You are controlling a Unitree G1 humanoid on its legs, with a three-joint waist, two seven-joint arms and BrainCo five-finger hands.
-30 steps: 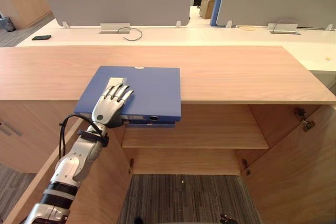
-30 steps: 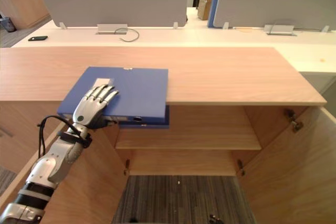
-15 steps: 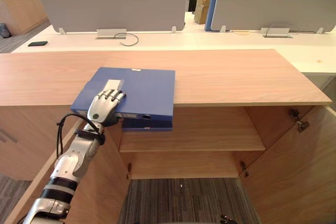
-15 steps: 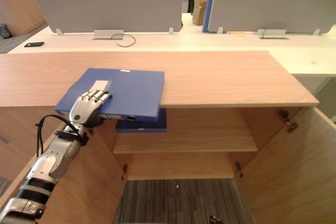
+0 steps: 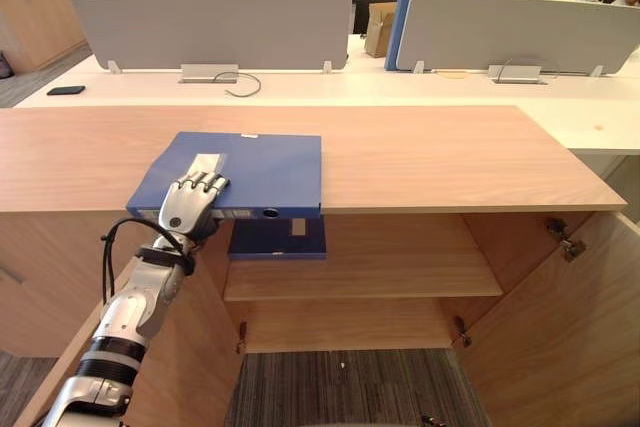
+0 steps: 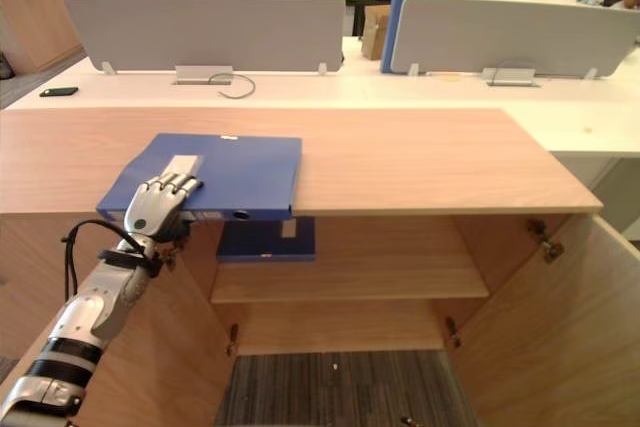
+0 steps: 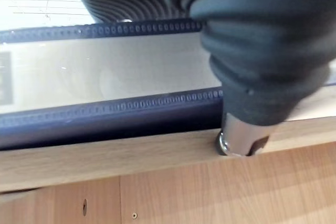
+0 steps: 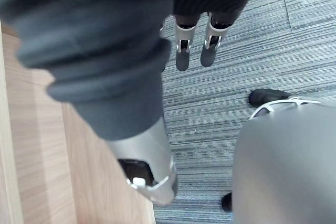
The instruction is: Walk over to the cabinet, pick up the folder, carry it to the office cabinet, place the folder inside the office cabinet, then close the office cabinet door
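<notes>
There's the folder [image 5: 250,172], solid deep blue, pale grey label [image 5: 208,164] on it. Silver left hand [image 5: 190,209], dark tips. Same blue on the second folder [image 5: 277,239]. Light woodgrain all over the cabinet [image 5: 450,152]. Grey, finely striped carpet [image 5: 340,387]. Pale grey screens [image 5: 215,17], white desk [image 5: 400,84], black phone [image 5: 65,90]. Dark ribbed cover over the silver-fingered right hand [image 8: 181,53].

Open-plan office. Long white desks [image 5: 330,82] run in rows, split by grey fabric divider screens [image 5: 215,17], with silver cable-port flaps [image 5: 210,73] and a loose black cable [image 5: 243,83]. In front is a low light-wood storage cabinet [image 5: 420,152], doors open, shelves inside. A blue ring-binder folder [image 5: 255,169] lies on its top and a second blue folder [image 5: 277,239] on the upper shelf. More wooden cabinets [image 5: 40,2] stand far left. Grey striped carpet [image 5: 340,387]. A brown cardboard box [image 5: 378,27] sits beyond the screens.
</notes>
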